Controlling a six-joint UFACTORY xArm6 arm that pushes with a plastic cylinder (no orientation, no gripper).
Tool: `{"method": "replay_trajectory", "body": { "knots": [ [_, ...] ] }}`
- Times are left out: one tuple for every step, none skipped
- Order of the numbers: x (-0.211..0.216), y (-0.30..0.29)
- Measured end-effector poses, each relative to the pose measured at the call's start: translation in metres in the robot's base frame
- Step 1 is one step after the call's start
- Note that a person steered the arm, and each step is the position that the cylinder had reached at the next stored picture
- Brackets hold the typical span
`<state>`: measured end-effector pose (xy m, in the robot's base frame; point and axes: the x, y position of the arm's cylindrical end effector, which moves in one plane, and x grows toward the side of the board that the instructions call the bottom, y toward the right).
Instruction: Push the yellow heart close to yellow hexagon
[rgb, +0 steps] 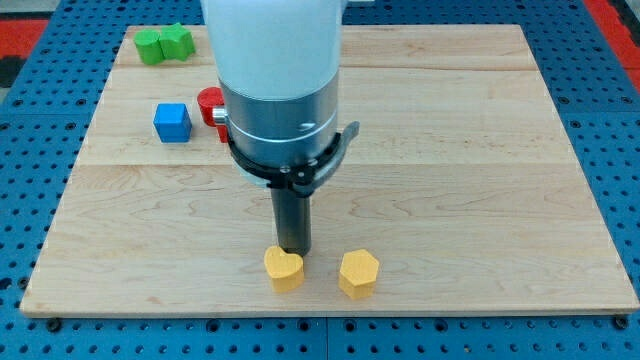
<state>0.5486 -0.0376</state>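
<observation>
Near the board's (560, 150) bottom edge, my tip (292, 250) stands just behind the yellow heart (284, 269), at or very near its top side, with the yellow hexagon (358, 273) close by toward the view's right, a narrow gap apart. There is no pincer here: the rod is bare and holds nothing. The heart looks small, light and rigid, likely to slide readily on smooth wood and to twist if struck off-centre, so the sound contact would be its left flank, pushed square. A blue cube (172, 122), a red block (211, 104) and green blocks (165, 44) sit near the top-left corner
</observation>
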Motion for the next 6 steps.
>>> {"method": "replay_trajectory", "body": {
  "knots": [
    [-0.020, -0.044],
    [-0.005, -0.059],
    [0.030, -0.059],
    [0.043, -0.035],
    [0.043, 0.000],
    [0.043, -0.006]
  ]
}}
